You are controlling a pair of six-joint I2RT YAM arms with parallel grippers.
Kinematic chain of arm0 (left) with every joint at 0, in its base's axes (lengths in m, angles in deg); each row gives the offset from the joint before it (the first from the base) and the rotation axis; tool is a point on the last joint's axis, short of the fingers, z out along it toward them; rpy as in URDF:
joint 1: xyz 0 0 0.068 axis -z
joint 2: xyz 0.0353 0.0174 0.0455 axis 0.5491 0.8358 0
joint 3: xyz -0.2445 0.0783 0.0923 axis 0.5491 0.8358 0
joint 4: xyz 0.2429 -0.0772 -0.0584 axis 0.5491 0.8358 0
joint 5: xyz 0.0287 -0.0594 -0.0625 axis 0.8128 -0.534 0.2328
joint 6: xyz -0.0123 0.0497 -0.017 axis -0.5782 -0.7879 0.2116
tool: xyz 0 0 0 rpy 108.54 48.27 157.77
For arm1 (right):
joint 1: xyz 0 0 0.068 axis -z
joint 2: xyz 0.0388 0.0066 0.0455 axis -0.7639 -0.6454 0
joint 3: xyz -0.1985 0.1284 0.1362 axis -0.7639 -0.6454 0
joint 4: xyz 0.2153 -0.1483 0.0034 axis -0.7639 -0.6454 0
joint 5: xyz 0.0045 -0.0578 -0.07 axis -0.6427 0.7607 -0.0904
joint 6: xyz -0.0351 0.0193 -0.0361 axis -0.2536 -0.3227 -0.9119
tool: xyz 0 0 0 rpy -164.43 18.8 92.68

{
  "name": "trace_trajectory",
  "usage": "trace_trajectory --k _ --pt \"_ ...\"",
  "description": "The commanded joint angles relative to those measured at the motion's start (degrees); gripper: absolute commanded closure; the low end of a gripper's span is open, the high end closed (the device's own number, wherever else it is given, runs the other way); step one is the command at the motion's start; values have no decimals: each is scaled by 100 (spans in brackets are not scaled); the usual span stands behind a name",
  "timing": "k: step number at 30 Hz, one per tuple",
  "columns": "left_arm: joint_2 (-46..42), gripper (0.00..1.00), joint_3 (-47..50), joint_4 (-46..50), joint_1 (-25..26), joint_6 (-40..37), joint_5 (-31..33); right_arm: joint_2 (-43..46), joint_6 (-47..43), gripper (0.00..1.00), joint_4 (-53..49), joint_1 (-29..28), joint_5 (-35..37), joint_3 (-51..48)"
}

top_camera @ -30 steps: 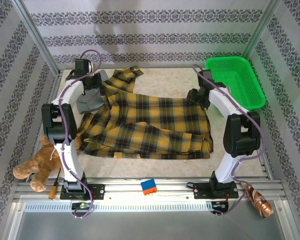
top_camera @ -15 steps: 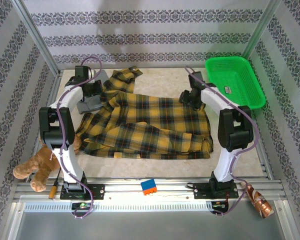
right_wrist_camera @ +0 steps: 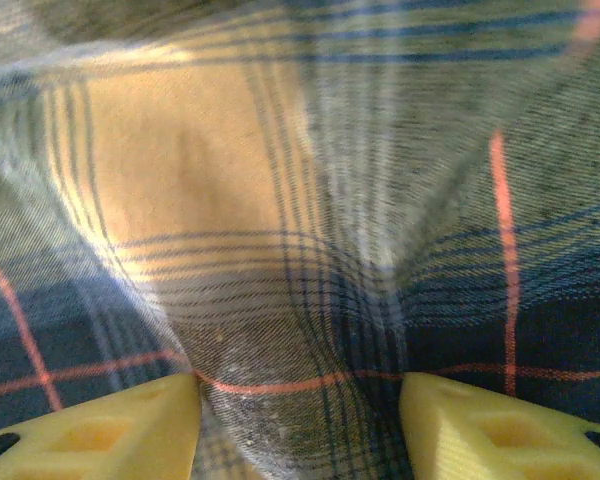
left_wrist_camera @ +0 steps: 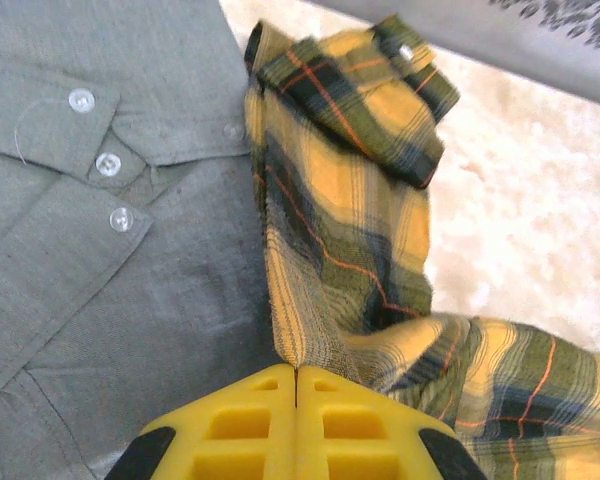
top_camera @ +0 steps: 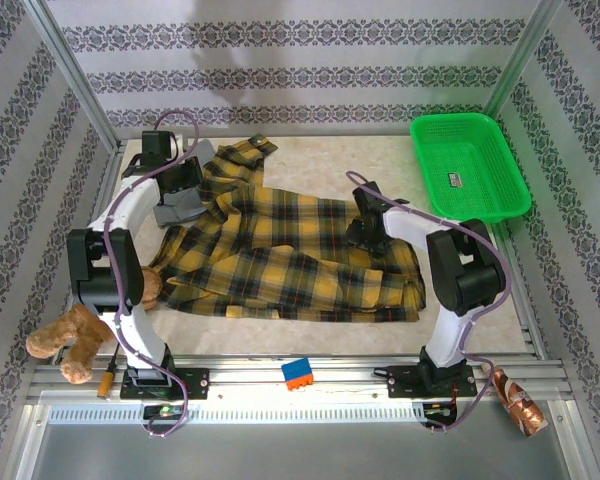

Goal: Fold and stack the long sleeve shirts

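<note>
The yellow-and-black plaid shirt (top_camera: 290, 255) lies spread across the middle of the table, one sleeve (left_wrist_camera: 350, 150) reaching toward the back left. The grey shirt (top_camera: 175, 205) lies at the back left, partly under the plaid; its buttoned front (left_wrist_camera: 100, 250) shows in the left wrist view. My left gripper (top_camera: 187, 183) (left_wrist_camera: 296, 375) is shut, pinching the plaid shirt's edge right beside the grey cloth. My right gripper (top_camera: 363, 232) (right_wrist_camera: 298, 420) is low over the plaid shirt's right part. Its fingers (right_wrist_camera: 110, 430) stand apart with a raised ridge of plaid cloth (right_wrist_camera: 310, 300) between them.
A green basket (top_camera: 470, 165) stands at the back right. A brown plush toy (top_camera: 70, 335) lies at the left front by the left arm's base. A small blue-and-orange block (top_camera: 298, 373) and a copper-coloured object (top_camera: 520, 405) sit on the front rail.
My right gripper has moved from the shirt's far right corner inward and toward me, dropping onto the cloth. My left gripper has shifted slightly toward me, still at the sleeve.
</note>
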Motion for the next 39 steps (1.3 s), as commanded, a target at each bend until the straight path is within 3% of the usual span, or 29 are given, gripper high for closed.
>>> trace_trajectory --k 1,7,15,26,30,39 --pt "-323 97 45 -482 -115 49 14 134 417 43 -305 -245 -75 -416" --pt "-216 97 4 -540 -124 83 -185 407 142 36 -374 132 88 -218" --pt "-6 97 -116 -342 -124 -21 -354 476 -830 33 -742 908 -454 1483" --pt "134 97 -45 -202 -123 -29 -350 -1166 -2061 36 -1447 1170 194 3286" --pt "118 97 38 -169 -115 -38 -328 -1525 -2133 39 -1557 1103 199 3540" --pt "103 97 284 -205 -115 -58 -265 -1328 -2140 42 -1359 803 -21 2845"
